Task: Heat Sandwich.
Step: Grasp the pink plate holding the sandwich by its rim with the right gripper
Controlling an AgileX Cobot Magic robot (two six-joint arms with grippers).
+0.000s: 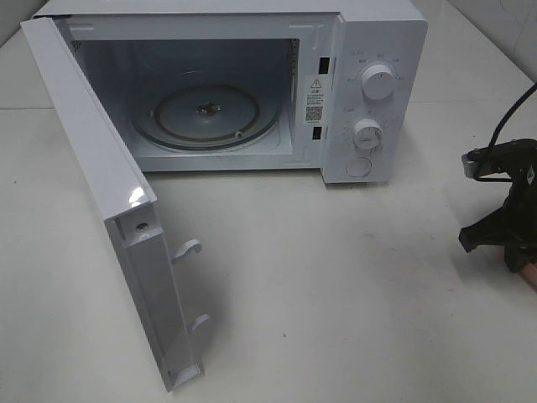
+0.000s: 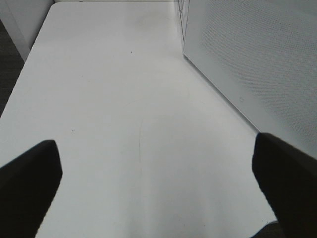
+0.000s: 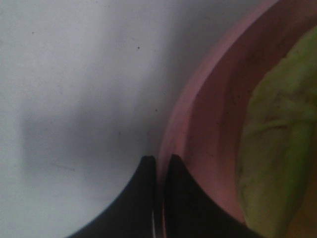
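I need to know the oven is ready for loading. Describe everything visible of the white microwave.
The white boxy microwave stands on the white table, front toward the high camera. Its side-hinged door is swung wide open to that view's left, two latch hooks showing on its free edge. The cavity holds only a round glass turntable. The right-hand panel carries two white dials above a round button.

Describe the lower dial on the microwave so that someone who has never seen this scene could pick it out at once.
Find the white microwave with its door swung open. On its control panel, right of the cavity, two white dials stack vertically. The lower dial is the slightly smaller one, between the larger upper dial and a flat round button.
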